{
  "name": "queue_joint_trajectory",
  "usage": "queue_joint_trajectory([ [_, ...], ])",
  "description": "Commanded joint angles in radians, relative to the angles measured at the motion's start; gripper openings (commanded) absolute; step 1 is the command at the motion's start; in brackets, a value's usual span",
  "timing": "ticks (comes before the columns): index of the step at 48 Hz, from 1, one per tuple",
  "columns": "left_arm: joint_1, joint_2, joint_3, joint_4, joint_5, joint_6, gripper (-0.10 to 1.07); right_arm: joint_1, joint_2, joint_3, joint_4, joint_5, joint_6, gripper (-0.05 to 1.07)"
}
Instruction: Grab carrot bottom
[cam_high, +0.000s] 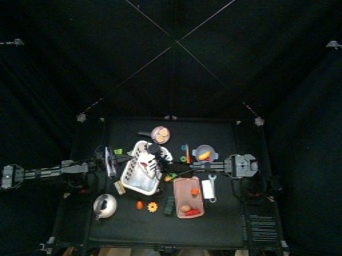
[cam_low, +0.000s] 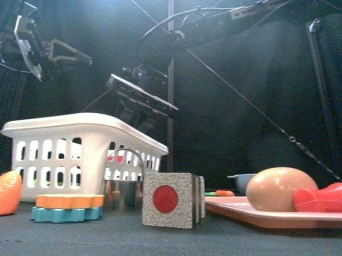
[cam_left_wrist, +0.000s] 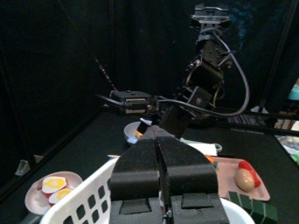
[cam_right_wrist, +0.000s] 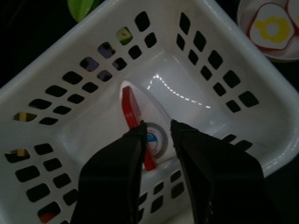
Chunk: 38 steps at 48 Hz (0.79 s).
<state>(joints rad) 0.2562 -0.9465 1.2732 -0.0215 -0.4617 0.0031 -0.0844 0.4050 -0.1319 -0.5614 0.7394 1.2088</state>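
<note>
Right gripper (cam_right_wrist: 162, 140), jaws slightly parted, is hovering above the white basket (cam_right_wrist: 222, 83), over a white toy iron with a red handle; left gripper (cam_left_wrist: 165, 166) is sitting closed.

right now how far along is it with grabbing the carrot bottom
Done: the right gripper is above the white basket, jaws open. In hand: they are over a toy iron with a red handle, not gripped. Left: reaching the carrot bottom, closing and lifting. The left gripper hangs shut above the basket.
</note>
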Motion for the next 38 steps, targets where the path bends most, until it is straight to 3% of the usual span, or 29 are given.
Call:
queue_joint_trajectory([
  [1, 0.003, 0.002, -0.014, 0.002, -0.005, 0.000, 0.00, 0.018, -0.087, -0.021, -0.002, 0.028, -0.037, 0.69],
  [22, 0.003, 0.002, -0.012, -0.002, 0.000, 0.000, 0.00, 0.141, -0.181, 0.025, 0.000, 0.341, -0.083, 0.69],
  [38, 0.003, 0.003, -0.011, 0.000, 0.009, 0.000, 0.00, 0.207, -0.293, 0.152, 0.032, 0.420, -0.046, 0.69],
])
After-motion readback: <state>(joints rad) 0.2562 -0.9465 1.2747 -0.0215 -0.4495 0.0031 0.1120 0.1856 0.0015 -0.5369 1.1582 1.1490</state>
